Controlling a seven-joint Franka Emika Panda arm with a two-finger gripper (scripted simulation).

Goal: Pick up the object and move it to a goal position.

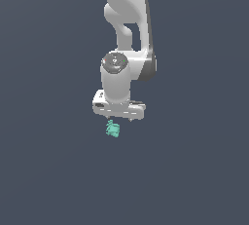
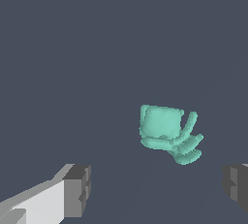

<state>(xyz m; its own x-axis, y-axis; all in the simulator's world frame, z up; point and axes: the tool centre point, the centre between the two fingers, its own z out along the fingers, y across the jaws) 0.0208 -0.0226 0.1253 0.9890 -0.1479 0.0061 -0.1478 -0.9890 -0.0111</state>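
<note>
Exterior view: white arm (image 1: pixel 127 29) comes down from the top of frame, wrist pointing down over a flat dark grey floor (image 1: pixel 48 170). The gripper (image 1: pixel 120 120) hangs at its lower end; its fingers are too short and dark here to judge the gap. The object (image 1: pixel 113 129), a small teal-green lump, sits just below the gripper, slightly toward the exterior view's left of the gripper's middle. Contact between the two cannot be told from this angle.

Wrist view: two dark grey fingertips (image 2: pixel 77 190) show, well apart, so the jaws stand wide open and hold nothing. The object (image 2: pixel 167 132) lies on the floor (image 2: pixel 72 48) beyond the tips, nearer the second fingertip (image 2: pixel 236 185) than the first, touching neither. It shows a blocky squarish part with several thin curved prongs fanning off one side.
</note>
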